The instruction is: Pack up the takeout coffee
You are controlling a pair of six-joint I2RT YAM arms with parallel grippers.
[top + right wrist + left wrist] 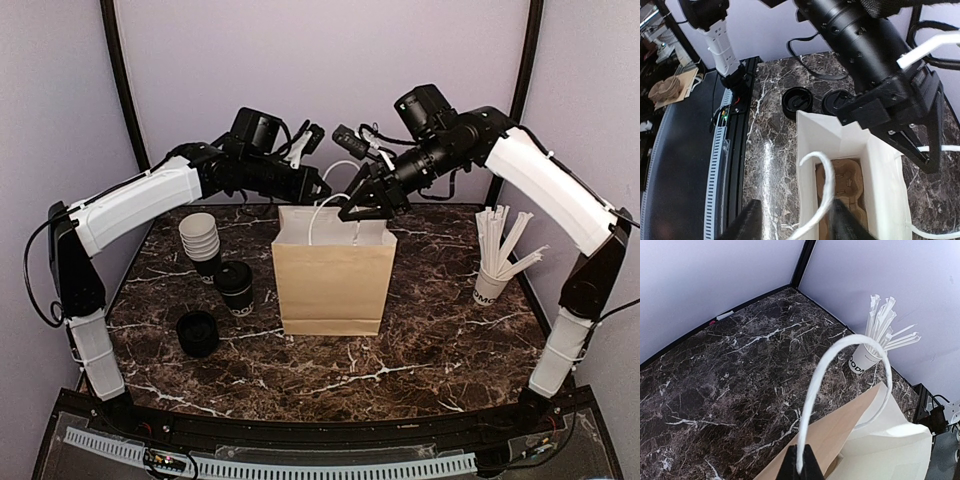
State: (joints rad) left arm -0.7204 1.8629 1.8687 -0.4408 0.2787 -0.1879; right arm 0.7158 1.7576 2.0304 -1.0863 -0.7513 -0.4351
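Observation:
The takeout coffee, a short black cup with a black lid, stands on the table left of the brown paper bag. In the right wrist view the coffee is partly hidden behind my left gripper. My left gripper is above the bag's back edge. It is shut on the bag's far white handle, held at the fingertips. My right gripper hovers over the bag's mouth. It is open, with the near white handle looping between its fingers. A brown cup carrier lies inside the bag.
A loose black lid lies front left. A stack of lidless cups stands behind the coffee. A white cup of stirrers stands at the right, also in the left wrist view. Walls enclose the back and sides.

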